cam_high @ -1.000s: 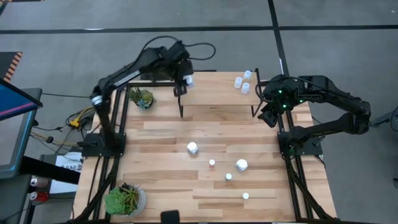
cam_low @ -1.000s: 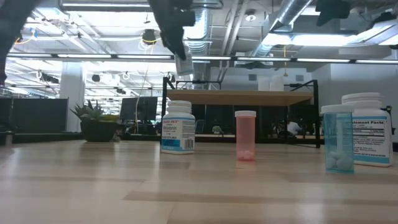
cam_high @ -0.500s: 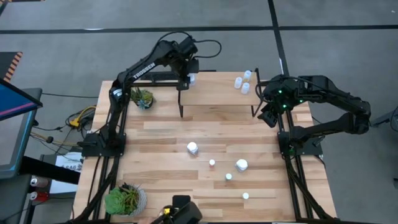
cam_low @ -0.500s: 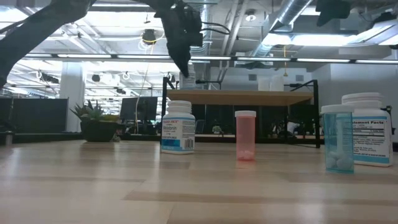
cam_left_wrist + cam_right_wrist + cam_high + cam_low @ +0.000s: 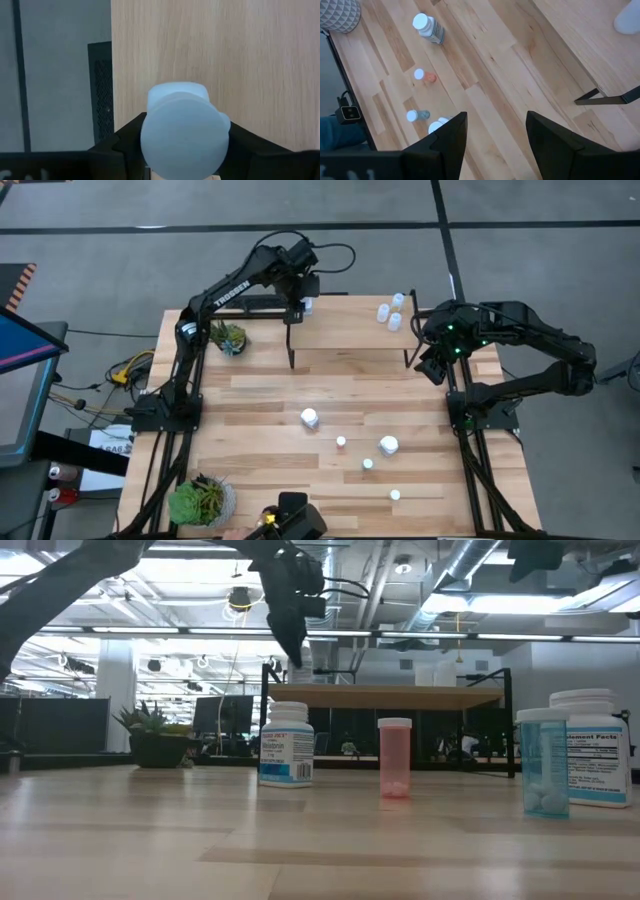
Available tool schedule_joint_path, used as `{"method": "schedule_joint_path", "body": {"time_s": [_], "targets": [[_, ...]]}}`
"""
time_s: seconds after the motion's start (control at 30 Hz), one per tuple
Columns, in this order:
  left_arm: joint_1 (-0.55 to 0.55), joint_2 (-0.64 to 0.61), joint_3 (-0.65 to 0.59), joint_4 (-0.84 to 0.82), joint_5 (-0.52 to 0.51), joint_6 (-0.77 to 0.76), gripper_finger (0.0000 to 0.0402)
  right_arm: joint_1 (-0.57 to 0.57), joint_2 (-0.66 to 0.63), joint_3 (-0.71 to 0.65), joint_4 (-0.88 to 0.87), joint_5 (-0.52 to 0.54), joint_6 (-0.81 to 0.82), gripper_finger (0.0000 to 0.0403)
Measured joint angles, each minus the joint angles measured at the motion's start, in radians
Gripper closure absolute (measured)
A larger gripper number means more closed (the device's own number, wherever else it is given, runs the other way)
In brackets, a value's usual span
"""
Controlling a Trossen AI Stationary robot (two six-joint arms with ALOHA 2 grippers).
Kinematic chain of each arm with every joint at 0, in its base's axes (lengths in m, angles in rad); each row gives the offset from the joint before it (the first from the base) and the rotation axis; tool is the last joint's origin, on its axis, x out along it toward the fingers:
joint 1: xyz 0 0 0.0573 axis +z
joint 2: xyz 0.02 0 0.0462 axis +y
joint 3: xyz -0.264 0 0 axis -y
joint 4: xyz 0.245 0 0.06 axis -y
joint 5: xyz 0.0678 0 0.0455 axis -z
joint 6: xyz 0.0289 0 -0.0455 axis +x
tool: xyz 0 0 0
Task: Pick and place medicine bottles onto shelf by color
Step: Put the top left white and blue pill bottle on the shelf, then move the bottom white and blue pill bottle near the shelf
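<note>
A white medicine bottle (image 5: 184, 137) with a white cap stands at the far left corner of the shelf (image 5: 350, 328), a light-wood board on black legs. My left gripper (image 5: 302, 302) is over it, fingers on both sides. Three pale bottles (image 5: 391, 311) stand on the shelf's right end. On the table near the front are two white bottles (image 5: 310, 418) (image 5: 388, 445), a reddish one (image 5: 341, 442) and small blue ones (image 5: 367, 464). My right gripper (image 5: 432, 367) hangs open and holds nothing, right of the shelf. My left gripper has the white bottle between its two fingers (image 5: 131, 134), at or just under the cap (image 5: 150, 125); the cap hides the exact places of contact. The fingers come steeply from above. The bottle's base (image 5: 177, 94) is down on the shelf board.
Potted plants stand at the table's left (image 5: 226, 337) and near-left corner (image 5: 200, 500). A dark device (image 5: 290, 518) lies at the near edge. The shelf's middle is bare wood. The table bottles stand in a loose cluster at centre right.
My left gripper has gone down and a little toward the far edge, rolling its wrist, then stopped. The white bottle, which hung above the board, is now down at shelf-top height at the far left corner.
</note>
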Motion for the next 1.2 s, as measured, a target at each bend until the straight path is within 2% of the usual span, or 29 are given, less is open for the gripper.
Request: {"method": "schedule_joint_path", "body": {"time_s": [0.5,0.73,0.97,1.2], "targets": [[-0.010,0.000,0.007,0.008,-0.007,0.004,0.0163,0.000,0.000,0.000,0.000,0.000,0.000,0.0179],[-0.018,-0.010,0.034,0.048,-0.059,0.006,0.0156,0.000,0.000,0.000,-0.001,-0.001,0.000,0.0179],[-0.045,-0.034,0.035,0.049,-0.060,0.010,0.0156,0.000,0.000,0.000,-0.006,-0.004,0.000,0.0179],[-0.123,-0.125,0.035,0.115,-0.061,-0.008,0.0156,0.000,0.000,0.000,-0.013,-0.004,0.000,0.0179]]}}
